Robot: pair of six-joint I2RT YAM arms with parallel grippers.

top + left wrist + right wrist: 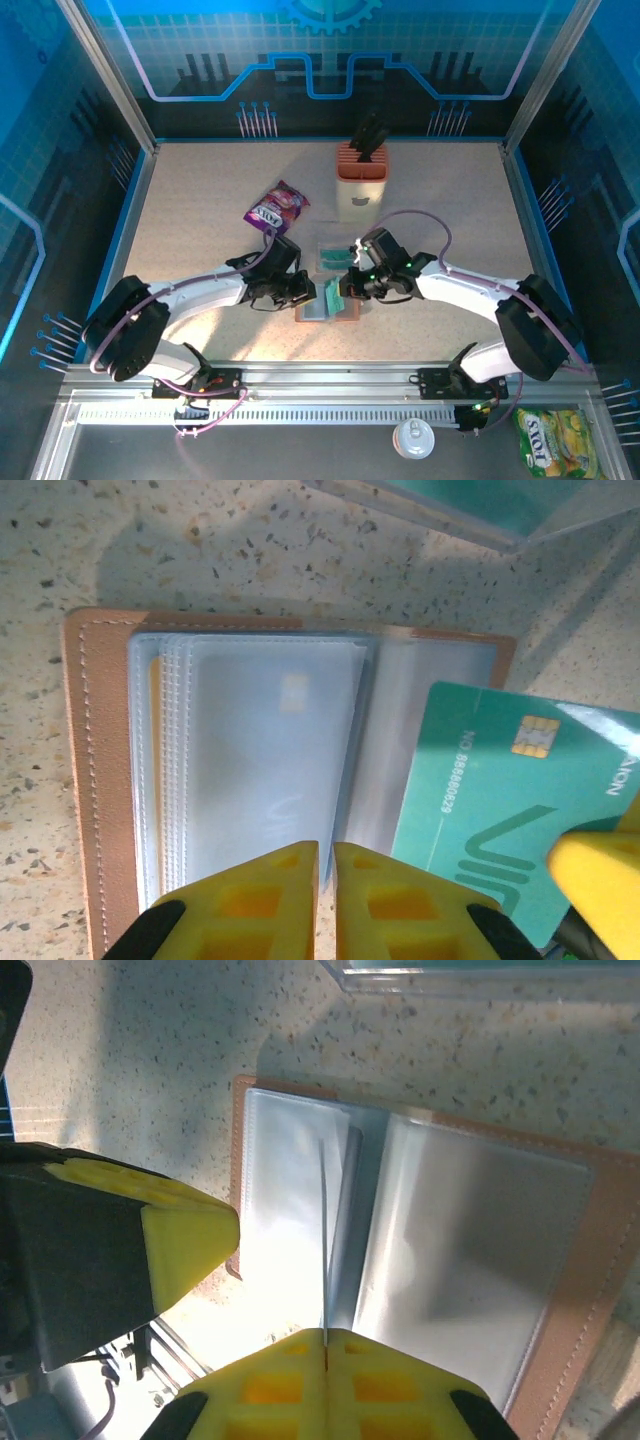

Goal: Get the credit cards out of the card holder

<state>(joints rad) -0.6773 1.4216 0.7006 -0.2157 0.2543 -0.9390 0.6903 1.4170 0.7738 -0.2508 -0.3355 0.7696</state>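
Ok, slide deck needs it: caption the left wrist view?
Left gripper part open above the sleeves of the open card holder, credit card held above its right half.

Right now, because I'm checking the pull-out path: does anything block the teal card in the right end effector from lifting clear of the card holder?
Nothing visible does. The teal card stands over the open card holder, pinched in the right end effector; the left end effector sits off to its side, apart.

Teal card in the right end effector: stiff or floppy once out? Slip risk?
Probably stiff: the teal card looks flat with straight edges, though the right end effector grips only one edge. Likely light: edge-on from the right wrist it is a hairline. Its smooth printed face could slip in that grip if pulled sideways.
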